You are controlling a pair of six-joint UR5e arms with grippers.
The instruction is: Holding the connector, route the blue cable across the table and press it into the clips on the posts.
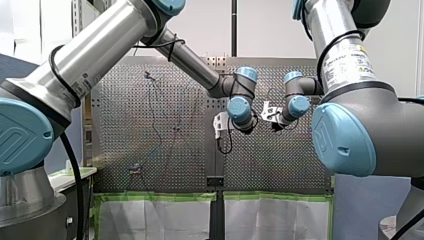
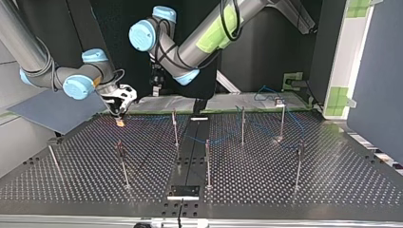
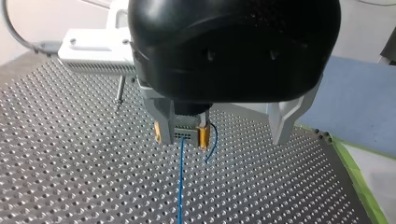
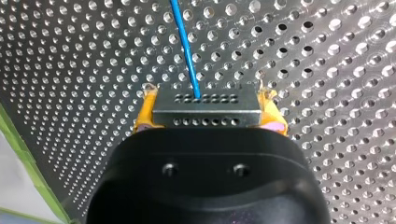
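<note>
Two rows of small holes on the connector (image 4: pixel 205 111), a flat grey metal block; thin bright blue cable (image 4: pixel 186 46) out of the upper row, straight ahead over the perforated surface (image 4: pixel 327 70). Right wrist view: my right gripper (image 4: pixel 205 95) clamped on the block's two ends, yellow pads (image 4: pixel 145 112) pressed against it. Green tape (image 4: pixel 18 158) along the surface edge off to one side of the connector, bare surface ahead of it.

Left wrist view: connector (image 3: pixel 187 134) seen head-on, cable (image 3: pixel 180 186) running off it along the surface, plus a short darker blue strand (image 3: pixel 214 140) curling just beside the connector, hidden from the right wrist view. My left gripper (image 3: pixel 229 130) beside the connector, pale metal fingers (image 3: pixel 285 122) spread apart, nothing between them.

Top view: slim upright posts (image 2: pixel 242 124) well apart from the connector, cable (image 2: pixel 214 141) threading among them, bare surface between. My left gripper (image 2: pixel 156 89) higher than the connector.

Front view: my left arm (image 1: pixel 190 60) and my right arm (image 1: pixel 345 65) ending close together near the connector; fingers too small to read there.
</note>
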